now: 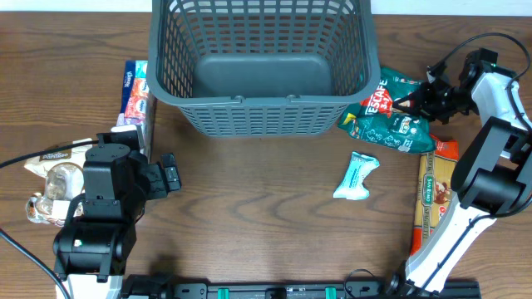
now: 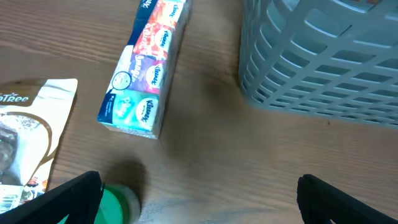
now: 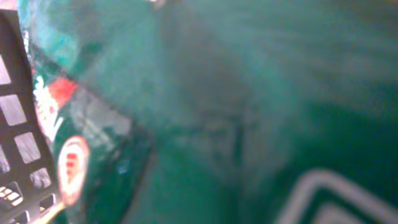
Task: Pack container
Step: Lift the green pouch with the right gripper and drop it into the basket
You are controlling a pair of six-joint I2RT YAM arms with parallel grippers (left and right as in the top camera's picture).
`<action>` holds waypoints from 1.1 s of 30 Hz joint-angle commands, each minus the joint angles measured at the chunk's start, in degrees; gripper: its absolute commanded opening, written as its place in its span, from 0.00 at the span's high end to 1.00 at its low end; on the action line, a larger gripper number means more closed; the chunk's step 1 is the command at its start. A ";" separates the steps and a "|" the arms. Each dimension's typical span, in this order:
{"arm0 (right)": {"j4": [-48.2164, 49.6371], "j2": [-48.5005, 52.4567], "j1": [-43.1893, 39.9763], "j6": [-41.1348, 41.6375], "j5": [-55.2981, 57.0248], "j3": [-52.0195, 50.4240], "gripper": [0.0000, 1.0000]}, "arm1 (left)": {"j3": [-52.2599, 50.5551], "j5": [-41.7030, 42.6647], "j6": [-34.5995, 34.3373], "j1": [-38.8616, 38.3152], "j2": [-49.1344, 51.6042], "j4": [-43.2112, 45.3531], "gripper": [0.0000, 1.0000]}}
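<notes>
The container (image 1: 259, 112) is a large dark grey lattice basket at the back centre, with nothing in it. My right gripper (image 1: 405, 104) is on the middle of a green coffee bag (image 1: 389, 120) just right of the basket, and its fingers look closed on it. In the right wrist view the green bag (image 3: 236, 112) fills the frame and hides the fingers; the basket's lattice (image 3: 15, 130) shows at the left. My left gripper (image 1: 169, 174) is open and empty above the table, front left of the basket (image 2: 317, 56).
A tissue pack (image 1: 134, 90) (image 2: 146, 68) lies left of the basket. A snack bag (image 1: 58, 162) (image 2: 25, 143) and a green-lidded jar (image 1: 46, 203) (image 2: 115, 205) lie by the left arm. A small pale blue pack (image 1: 357, 176) and an orange box (image 1: 436, 195) lie front right.
</notes>
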 commanded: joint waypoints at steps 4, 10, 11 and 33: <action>-2.29 -5.09 0.92 0.26 6.60 -0.57 0.99 | 1.33 -0.68 0.48 0.31 -0.09 -0.13 0.02; -2.05 -17.51 0.92 5.05 11.19 1.64 0.99 | 1.31 -0.68 0.48 0.31 -0.09 -0.17 0.01; -1.95 -19.39 0.94 5.66 12.35 1.99 0.99 | 1.31 -0.68 0.48 0.31 -0.09 -0.15 0.02; 24.79 -53.07 18.86 10.91 23.06 3.96 0.99 | 1.31 -0.66 0.48 0.28 -0.09 -0.79 0.02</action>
